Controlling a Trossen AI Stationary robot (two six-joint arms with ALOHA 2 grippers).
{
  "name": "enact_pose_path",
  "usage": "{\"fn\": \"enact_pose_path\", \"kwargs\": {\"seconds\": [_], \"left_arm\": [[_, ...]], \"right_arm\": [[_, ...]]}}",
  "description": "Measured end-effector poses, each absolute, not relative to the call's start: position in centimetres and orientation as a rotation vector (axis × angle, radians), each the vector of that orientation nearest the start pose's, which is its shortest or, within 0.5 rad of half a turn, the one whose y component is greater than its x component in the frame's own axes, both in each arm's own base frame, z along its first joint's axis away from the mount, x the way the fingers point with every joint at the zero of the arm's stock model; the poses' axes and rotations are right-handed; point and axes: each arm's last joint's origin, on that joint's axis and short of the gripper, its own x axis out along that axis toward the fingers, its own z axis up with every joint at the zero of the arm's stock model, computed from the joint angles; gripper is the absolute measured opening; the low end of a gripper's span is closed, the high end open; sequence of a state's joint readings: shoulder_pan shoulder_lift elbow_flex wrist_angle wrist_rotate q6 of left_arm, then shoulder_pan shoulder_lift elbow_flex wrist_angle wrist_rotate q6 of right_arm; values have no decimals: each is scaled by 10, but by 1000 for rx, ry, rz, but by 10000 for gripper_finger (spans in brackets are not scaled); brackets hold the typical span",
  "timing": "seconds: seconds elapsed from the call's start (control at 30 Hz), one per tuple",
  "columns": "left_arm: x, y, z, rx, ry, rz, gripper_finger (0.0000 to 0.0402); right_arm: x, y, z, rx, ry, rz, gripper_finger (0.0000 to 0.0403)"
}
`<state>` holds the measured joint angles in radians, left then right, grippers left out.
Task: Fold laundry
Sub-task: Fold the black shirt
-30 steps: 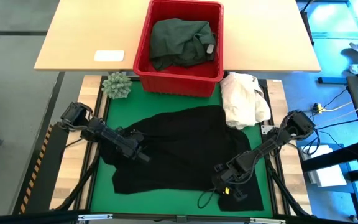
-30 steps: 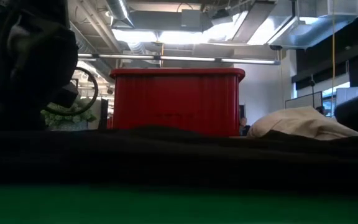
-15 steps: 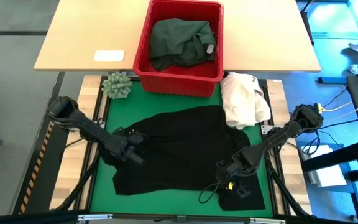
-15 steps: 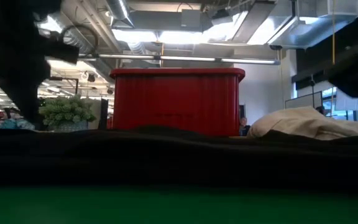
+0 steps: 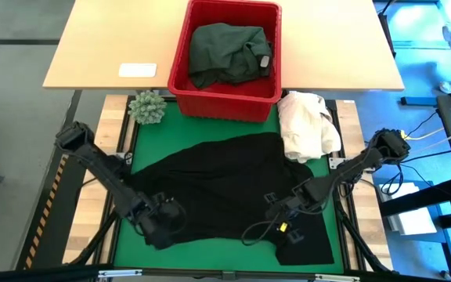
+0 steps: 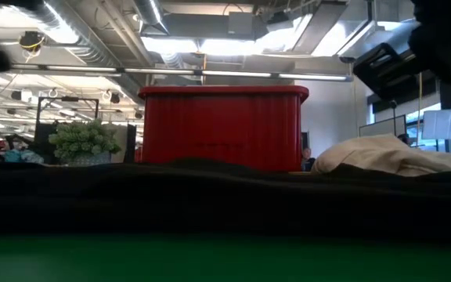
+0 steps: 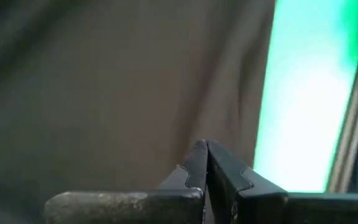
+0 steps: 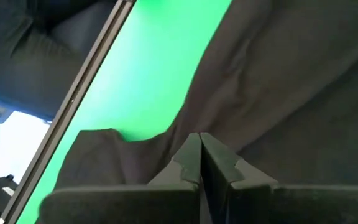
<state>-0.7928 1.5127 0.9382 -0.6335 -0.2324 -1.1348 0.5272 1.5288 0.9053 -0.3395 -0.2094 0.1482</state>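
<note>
left hand (image 5: 161,225): low over the near-left corner of the black soft cloth garment (image 5: 225,184), fingers (image 7: 199,163) pressed together; wrist view shows cloth right under the tips, cannot tell if any is pinched
right hand (image 5: 276,218): near-right part of the same garment, fingers (image 8: 191,155) closed tight, tips on the cloth just beside its ragged edge; grip on fabric not clear
black garment: spread flat over most of the green mat (image 5: 178,129), far-right corner touching the cream-white cloth heap (image 5: 308,125); a flap hangs toward the mat's near-right corner
dark green cloth garment (image 5: 227,51): bunched inside the red plastic basket (image 5: 180,55), a small grey tag at its right side
red basket: on the light wooden counter (image 5: 108,39), its near wall overlapping the far edge of the mat
cream heap: on the mat's far-right corner, just beside the basket
small green spiky plant (image 5: 146,106): far-left corner of the mat, near the basket
white card (image 5: 138,70): flat on the counter, left of the basket
low view: basket (image 6: 221,125) centre, plant (image 6: 84,141) to its left, cream heap (image 6: 382,157) to its right, black cloth (image 6: 225,200) across the front
</note>
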Motion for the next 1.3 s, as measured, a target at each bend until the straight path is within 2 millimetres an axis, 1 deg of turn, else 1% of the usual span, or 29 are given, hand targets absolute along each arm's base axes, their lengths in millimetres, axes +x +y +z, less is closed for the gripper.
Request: {"fn": "enact_pose_path", "kwargs": {"seconds": [0.13,0.2,0.33,0.43,0.53,0.63,0.73,0.83,0.93,1.07,1.17,1.3], "left_arm": [[183,-202,192,-424,1252,146,0],[181,-205,193,-420,1302,151,0],[193,-220,199,-311,1403,174,0],[207,-236,205,-239,1416,167,0],[217,-248,207,-239,1411,153,0],[220,-254,207,-260,1450,126,6],[218,-254,206,-269,1494,113,28],[214,-249,206,-233,1539,151,56],[212,-247,206,-216,1553,170,85],[212,-245,200,-214,1555,177,117],[210,-243,193,-215,1567,174,129],[209,-243,190,-218,1565,166,131]], "right_arm": [[254,155,194,-35,1013,598,5],[255,155,194,-41,1011,590,5],[255,154,194,-53,1003,569,5],[256,154,194,-61,997,554,5],[256,154,194,-61,996,553,5],[256,154,194,-61,994,553,5],[256,154,194,-62,993,551,5],[256,154,194,-70,989,545,5],[256,154,194,-85,983,540,5],[256,153,194,-105,977,547,5],[256,153,194,-108,975,549,5],[256,153,194,-108,975,549,5]]}}
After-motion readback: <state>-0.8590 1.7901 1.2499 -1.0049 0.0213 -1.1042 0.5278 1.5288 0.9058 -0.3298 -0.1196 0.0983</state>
